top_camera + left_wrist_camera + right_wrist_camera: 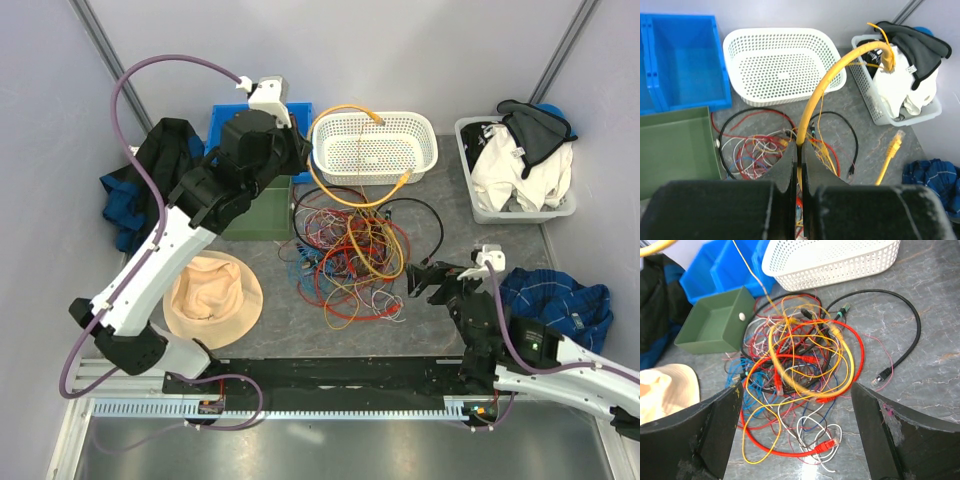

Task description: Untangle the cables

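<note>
A roughly round heap of cables (350,255) lies mid-table, with thin red, yellow, blue and white wires looped over each other. One thick yellow cable (867,48) rises out of it, arching up and to the right by the white basket (432,150), its plug pointing down. Its other plug hangs in the air above the table. The left gripper (799,155) is pinched tight on this cable. The right gripper (796,395) hovers just right of the heap, its jaws spread wide and holding nothing. A green tray (262,222) and a hat (212,300) border the heap's left side. To the right is bare table, where a black cable (918,327) loops out.
</note>
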You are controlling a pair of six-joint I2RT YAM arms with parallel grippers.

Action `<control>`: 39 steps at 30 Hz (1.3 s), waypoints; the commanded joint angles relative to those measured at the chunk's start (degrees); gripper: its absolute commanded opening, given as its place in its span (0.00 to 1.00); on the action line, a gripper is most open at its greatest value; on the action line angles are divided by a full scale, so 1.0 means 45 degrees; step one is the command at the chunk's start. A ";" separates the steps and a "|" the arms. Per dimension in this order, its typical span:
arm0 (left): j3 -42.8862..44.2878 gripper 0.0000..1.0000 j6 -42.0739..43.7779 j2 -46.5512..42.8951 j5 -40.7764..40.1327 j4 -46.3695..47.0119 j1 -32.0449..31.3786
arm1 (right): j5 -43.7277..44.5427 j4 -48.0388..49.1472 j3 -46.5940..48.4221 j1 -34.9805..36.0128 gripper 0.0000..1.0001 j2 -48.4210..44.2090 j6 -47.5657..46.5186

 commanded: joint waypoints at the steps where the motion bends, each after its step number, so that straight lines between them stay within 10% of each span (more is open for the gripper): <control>1: 0.0582 0.02 0.0756 0.0752 0.0867 -0.0787 -0.0042 | 0.0192 -0.0484 0.0625 0.0028 0.96 -0.0857 -0.0063; 22: 0.1306 0.02 0.4232 -0.1239 0.6805 -0.2896 -0.0471 | 0.1989 0.6192 0.1230 0.0048 0.98 0.1403 -0.4378; 39: 0.1422 0.02 0.2905 -0.2431 0.6924 -0.1842 -0.0510 | -0.0822 1.1623 0.0136 -0.1472 0.98 0.6267 -0.4888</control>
